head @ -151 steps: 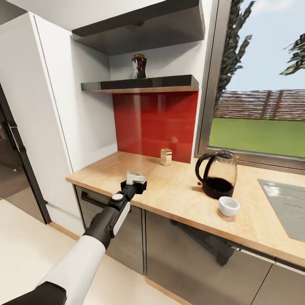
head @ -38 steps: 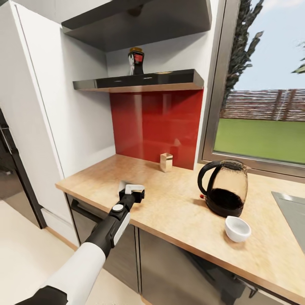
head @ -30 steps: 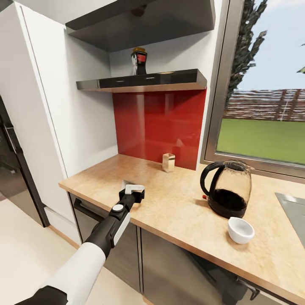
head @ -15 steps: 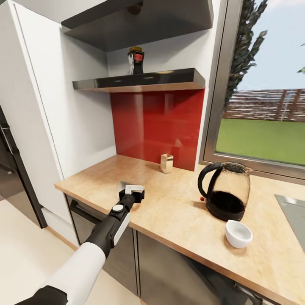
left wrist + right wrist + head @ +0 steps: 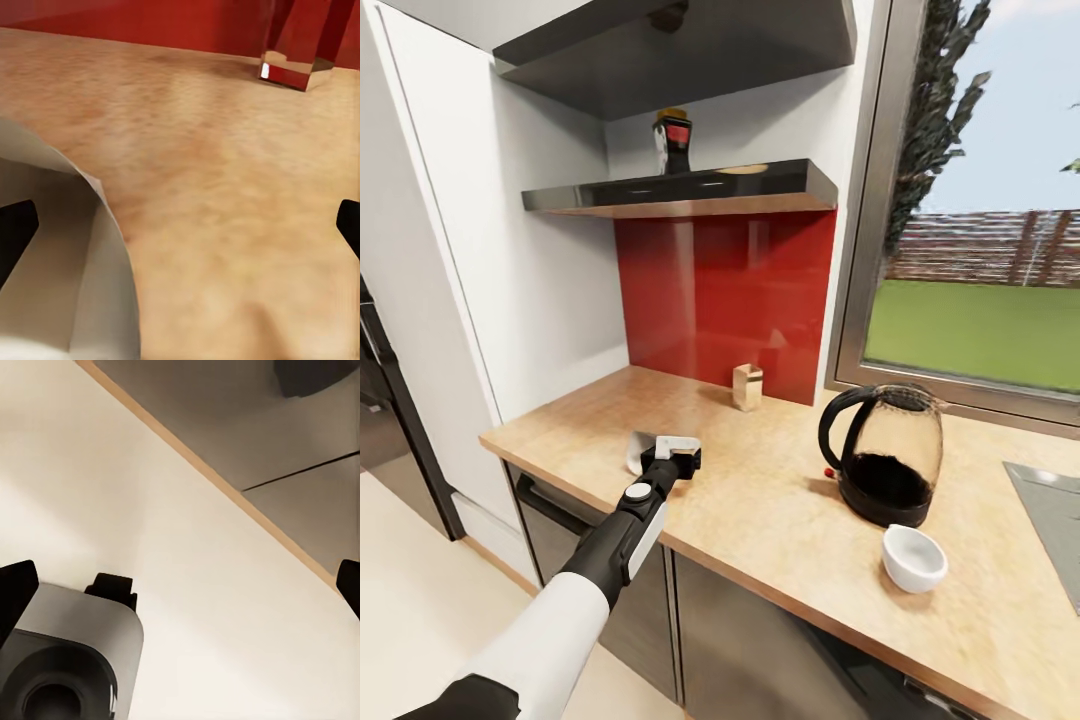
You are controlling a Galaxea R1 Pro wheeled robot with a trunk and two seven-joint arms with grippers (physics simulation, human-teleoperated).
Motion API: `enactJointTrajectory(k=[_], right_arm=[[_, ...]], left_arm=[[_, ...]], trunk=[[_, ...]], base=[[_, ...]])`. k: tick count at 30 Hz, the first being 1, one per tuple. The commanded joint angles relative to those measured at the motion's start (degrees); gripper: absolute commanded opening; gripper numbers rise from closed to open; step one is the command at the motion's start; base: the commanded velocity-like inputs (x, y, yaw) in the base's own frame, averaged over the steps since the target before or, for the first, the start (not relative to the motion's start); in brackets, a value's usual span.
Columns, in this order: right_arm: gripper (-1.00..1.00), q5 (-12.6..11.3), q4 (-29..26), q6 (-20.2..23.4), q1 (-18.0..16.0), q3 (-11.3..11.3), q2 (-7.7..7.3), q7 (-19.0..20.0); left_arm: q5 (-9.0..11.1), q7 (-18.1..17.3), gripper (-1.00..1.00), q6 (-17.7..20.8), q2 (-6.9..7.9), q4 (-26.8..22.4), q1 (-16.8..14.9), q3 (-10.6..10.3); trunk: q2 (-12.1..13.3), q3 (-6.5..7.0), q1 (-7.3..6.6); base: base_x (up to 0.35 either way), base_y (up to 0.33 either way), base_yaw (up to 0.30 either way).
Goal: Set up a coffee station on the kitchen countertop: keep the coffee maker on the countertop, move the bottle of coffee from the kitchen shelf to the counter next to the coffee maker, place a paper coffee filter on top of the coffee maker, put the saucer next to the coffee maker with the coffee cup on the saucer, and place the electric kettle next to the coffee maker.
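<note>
The left gripper (image 5: 666, 449) sits at centre-left of the head view, low over the bench (image 5: 780, 510). The paper coffee filter (image 5: 639, 450) is a white cone lying just to its left. In the left wrist view the filter (image 5: 67, 277) fills the lower left corner, and the two dark fingertips at the frame's side edges stand wide apart, so this gripper is spread, with the paper beside one finger rather than plainly pinched. Contact is hard to judge here.

The coming move turns on that offset: the filter lies slightly left of the gripper's line, its long axis running roughly across the fingers, so the left arm is the nearer one.

The right gripper (image 5: 180, 585) points at the pale floor (image 5: 150, 510), its finger tips also at the frame edges, apart.

The bottle of coffee (image 5: 673, 142) stands on the shelf (image 5: 690, 190) at upper centre. The electric kettle (image 5: 885, 455) and the coffee cup (image 5: 913, 558) sit at centre right on the bench.
</note>
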Motion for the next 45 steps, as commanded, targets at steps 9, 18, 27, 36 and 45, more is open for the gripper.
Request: enactJointTrajectory(k=[9, 18, 27, 36, 45], right_arm=[[1.0, 0.19, 0.09, -0.23, -0.05, 0.02, 0.01, 0.04], [1.0, 0.19, 0.09, -0.23, -0.05, 0.02, -0.01, 0.04], [1.0, 0.19, 0.09, -0.23, -0.05, 0.02, -0.01, 0.04], [1.0, 0.19, 0.09, -0.23, -0.05, 0.02, 0.01, 0.04], [1.0, 0.19, 0.09, -0.23, -0.05, 0.02, 0.01, 0.04]], left_arm=[[0.37, 0.37, 1.0, 0.21, 0.0, 0.64, -0.03, -0.19], [0.38, 0.37, 1.0, 0.19, 0.0, 0.81, -0.03, -0.16], [0.38, 0.37, 1.0, 0.19, 0.0, 0.81, -0.03, -0.18], [0.38, 0.37, 1.0, 0.19, 0.0, 0.81, -0.03, -0.17], [0.38, 0.37, 1.0, 0.19, 0.0, 0.9, -0.03, -0.18]], trunk=[[-0.04, -0.06, 0.0], [-0.04, -0.06, 0.0], [-0.04, -0.06, 0.0], [-0.04, -0.06, 0.0], [-0.04, -0.06, 0.0]], base=[[0.002, -0.005, 0.0], [0.048, 0.0, 0.0], [0.01, 0.001, 0.0], [0.0, 0.019, 0.0], [0.0, 0.014, 0.0]])
